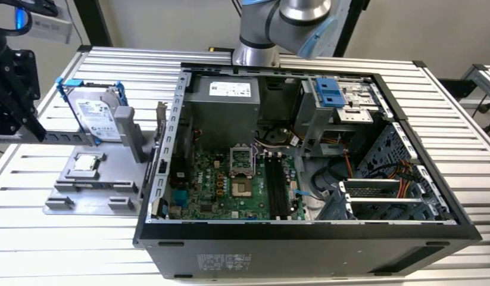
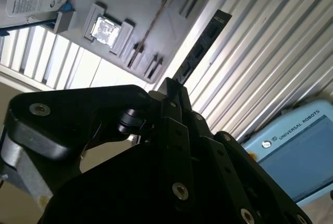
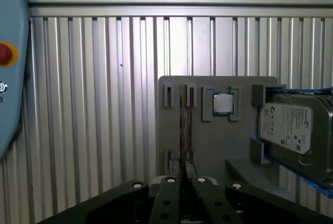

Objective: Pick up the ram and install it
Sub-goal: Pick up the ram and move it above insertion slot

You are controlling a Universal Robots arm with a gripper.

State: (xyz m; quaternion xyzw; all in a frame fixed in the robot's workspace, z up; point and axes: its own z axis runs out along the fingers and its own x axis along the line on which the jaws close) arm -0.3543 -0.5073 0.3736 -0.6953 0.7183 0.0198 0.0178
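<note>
Gripper looks closed on the ram, short of tray; another stands edgewise in tray slot. Stay closed, carry the held ram to the computer.

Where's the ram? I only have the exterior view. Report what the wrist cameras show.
Observer: In both wrist views the ram is held in the gripper; another stands on edge in a slot of the grey fixture.
Operator: Give me the gripper.
Observer: In the first wrist view the gripper lines up with the ram's length, gripping one end of it.
Operator: List what else is on the table.
Observer: A blue teach pendant lies on the slatted table, across the ram from the hard drive.
</note>
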